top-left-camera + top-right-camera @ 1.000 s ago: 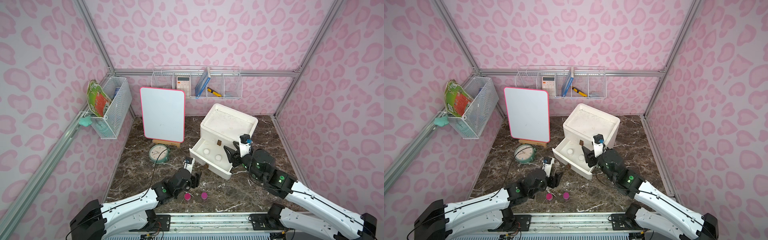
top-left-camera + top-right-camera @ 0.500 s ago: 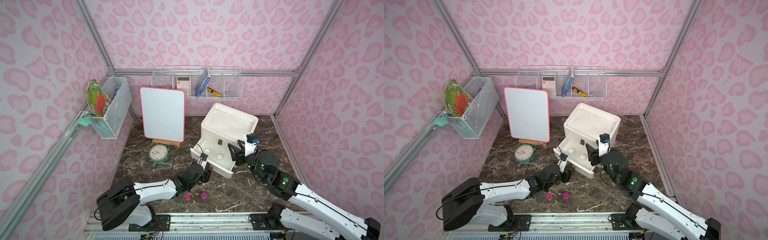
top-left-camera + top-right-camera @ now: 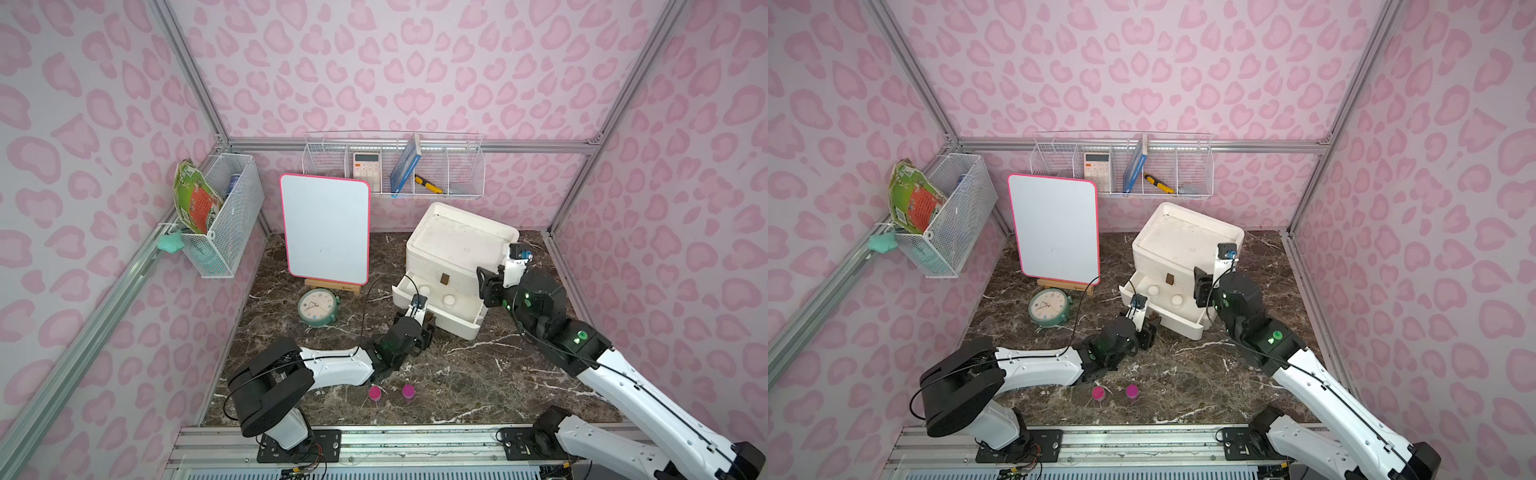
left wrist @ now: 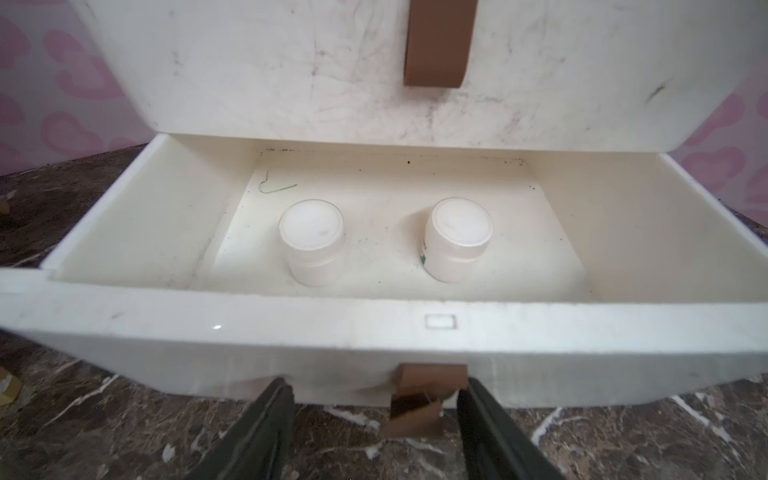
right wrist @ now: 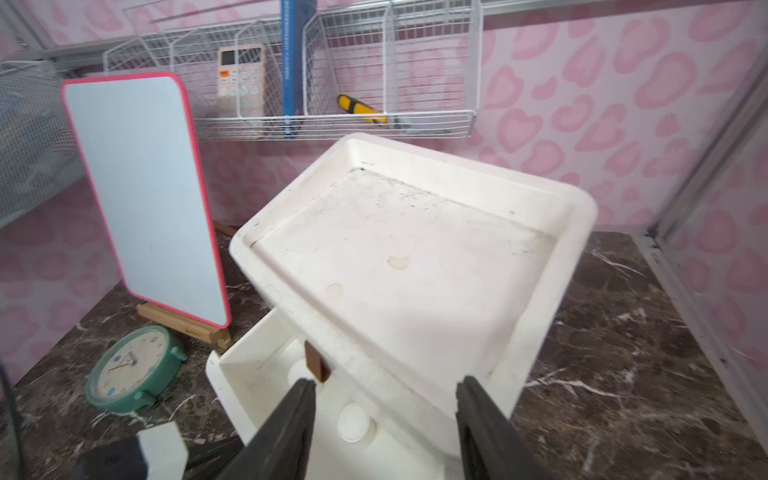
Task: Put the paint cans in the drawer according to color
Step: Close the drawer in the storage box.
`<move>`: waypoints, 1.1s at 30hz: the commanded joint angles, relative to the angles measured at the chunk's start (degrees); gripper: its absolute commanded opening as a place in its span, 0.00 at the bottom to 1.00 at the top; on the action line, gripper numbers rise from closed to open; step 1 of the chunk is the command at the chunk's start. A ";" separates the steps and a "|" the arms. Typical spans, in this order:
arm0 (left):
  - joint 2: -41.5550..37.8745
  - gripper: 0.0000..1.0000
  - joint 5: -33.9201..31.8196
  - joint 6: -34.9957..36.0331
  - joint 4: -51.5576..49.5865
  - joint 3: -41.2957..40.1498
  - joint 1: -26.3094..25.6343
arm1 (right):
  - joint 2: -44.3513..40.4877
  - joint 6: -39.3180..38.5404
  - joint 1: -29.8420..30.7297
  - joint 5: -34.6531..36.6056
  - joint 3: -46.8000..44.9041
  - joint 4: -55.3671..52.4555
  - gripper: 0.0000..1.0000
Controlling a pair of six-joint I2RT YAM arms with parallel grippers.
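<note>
The drawer [image 3: 461, 241] is a white chest with its lowest drawer [image 4: 291, 340] pulled out. Two white paint cans [image 4: 311, 232] [image 4: 459, 230] stand upright inside it. Two pink paint cans [image 3: 375, 392] [image 3: 408, 390] stand on the marble near the front edge, beside my left arm. My left gripper [image 4: 376, 399] is open, low against the pulled-out drawer's front. That drawer's brown tab handle [image 4: 432, 376] sits between its fingers, nearer one finger. My right gripper [image 5: 386, 395] is open with nothing in it, at the chest's front right corner above the open drawer.
A pink-rimmed whiteboard [image 3: 326, 232] on a wooden stand and a green clock [image 3: 316, 307] stand left of the chest. Wire baskets [image 3: 395, 166] hang on the back wall and a mesh basket [image 3: 224, 216] on the left wall.
My left gripper travelled from beside the pink cans up to the open drawer's front. My right gripper drew back from over the drawer toward the chest's right corner.
</note>
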 commanded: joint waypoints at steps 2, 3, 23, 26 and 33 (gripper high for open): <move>1.15 0.68 -3.18 -0.86 1.44 1.38 0.05 | 4.83 1.35 -8.29 -6.57 9.48 -13.96 0.61; 1.63 0.68 -3.53 -0.97 1.53 1.97 0.08 | 6.28 1.00 -9.78 -6.94 10.89 -15.25 0.63; 15.44 0.69 -4.03 2.94 7.55 14.86 2.29 | 10.99 2.00 -17.18 -9.99 9.23 -7.26 0.60; 16.51 0.69 -3.99 3.26 7.14 16.79 2.64 | 10.32 2.36 -17.11 -10.07 8.71 -7.33 0.59; 17.10 0.73 -4.75 3.91 8.70 17.12 3.14 | 8.94 2.12 -17.14 -10.07 8.24 -7.33 0.61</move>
